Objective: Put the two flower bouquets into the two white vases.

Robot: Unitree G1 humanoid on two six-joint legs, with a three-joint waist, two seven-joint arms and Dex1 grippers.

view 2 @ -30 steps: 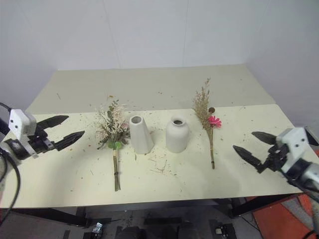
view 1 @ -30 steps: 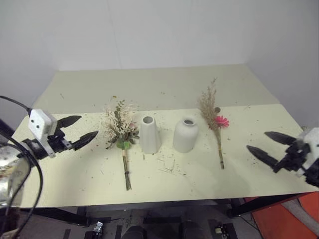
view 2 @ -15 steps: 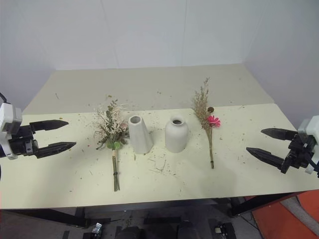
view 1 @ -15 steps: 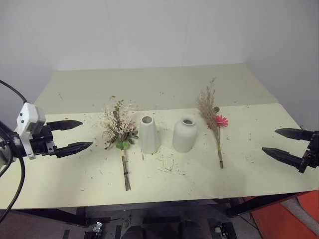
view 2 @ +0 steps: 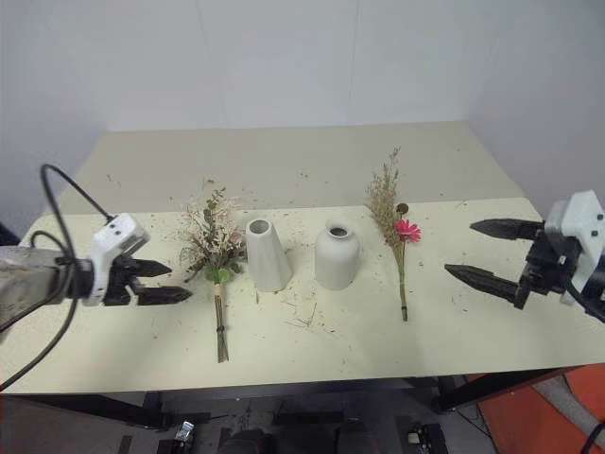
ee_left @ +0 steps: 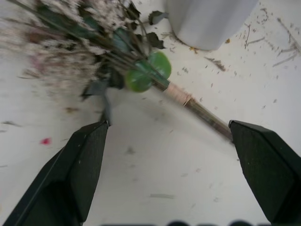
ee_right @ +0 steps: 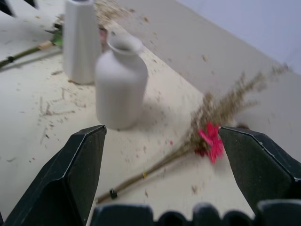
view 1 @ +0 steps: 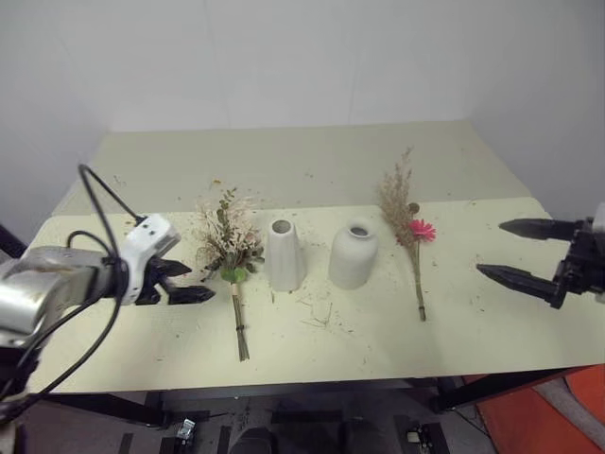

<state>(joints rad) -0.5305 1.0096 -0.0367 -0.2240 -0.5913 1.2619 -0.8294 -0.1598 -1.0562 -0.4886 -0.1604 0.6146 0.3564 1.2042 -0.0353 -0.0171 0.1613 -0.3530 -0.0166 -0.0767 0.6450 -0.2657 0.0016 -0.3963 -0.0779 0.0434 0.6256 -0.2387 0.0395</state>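
From the head view, a pale table (view 1: 312,170) strewn with dried bits carries four things in a row: the full bunch (view 1: 227,248) lies flat with its stem running toward six o'clock, the tall vase (view 1: 283,256) stands just to its three o'clock side, the round vase (view 1: 353,256) stands beside that, apart from it, and the slim bunch (view 1: 406,219) lies flat farther toward three o'clock, its magenta daisy (view 1: 422,230) beside the plumes and its stem pointing toward six. The left gripper (view 1: 186,282) hangs low over the table at nine o'clock of the full bunch, jaws spread and empty, tips aimed at the stem and near it but not touching. The right gripper (view 1: 515,251) hovers at three o'clock of the slim bunch, well apart from it, jaws spread wide with nothing between them. In the left wrist view the black fingers (ee_left: 84,160) stand wide apart, and the full bunch (ee_left: 94,42) lies beyond the tips, its stem slanting across the gap, the green leaf (ee_left: 150,70) and tan binding in line with the opening; the base of the tall vase (ee_left: 207,19) stands behind. In the right wrist view the fingers (ee_right: 80,165) are likewise spread, with the round vase (ee_right: 120,84) upright and the slim bunch (ee_right: 207,122) flat beyond them, the tall vase (ee_right: 81,40) farther off.
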